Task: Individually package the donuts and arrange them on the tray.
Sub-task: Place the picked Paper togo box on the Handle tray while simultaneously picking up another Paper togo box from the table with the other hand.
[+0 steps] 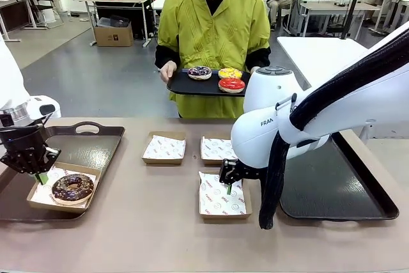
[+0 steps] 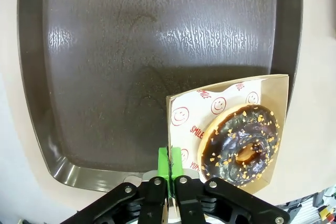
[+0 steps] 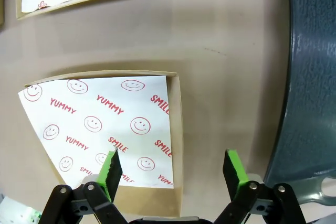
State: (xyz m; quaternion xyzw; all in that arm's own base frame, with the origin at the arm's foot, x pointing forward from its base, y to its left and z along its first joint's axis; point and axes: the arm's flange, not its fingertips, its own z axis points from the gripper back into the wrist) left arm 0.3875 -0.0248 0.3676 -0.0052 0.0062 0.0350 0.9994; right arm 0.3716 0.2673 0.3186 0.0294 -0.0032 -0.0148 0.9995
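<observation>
A: The left gripper (image 2: 169, 163)?
B: Clenched on the wall of the box (image 2: 280, 119), the chocolate donut (image 2: 242, 145) just beside its pads.
A: The right gripper (image 3: 173, 169)?
B: Spread wide over an empty box (image 3: 176, 129); three donuts (image 1: 231, 84) lie far beyond it on the person's tray (image 1: 182, 85).

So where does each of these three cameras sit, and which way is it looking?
Front: fixed between the arms, facing across the table at the person; both arms show.
Left wrist: on the left arm, looking down past the left gripper, shut on the filled box.
Right wrist: on the right arm, looking down past the open right gripper at an empty box.
Shared: front and left wrist both show the chocolate donut.
</observation>
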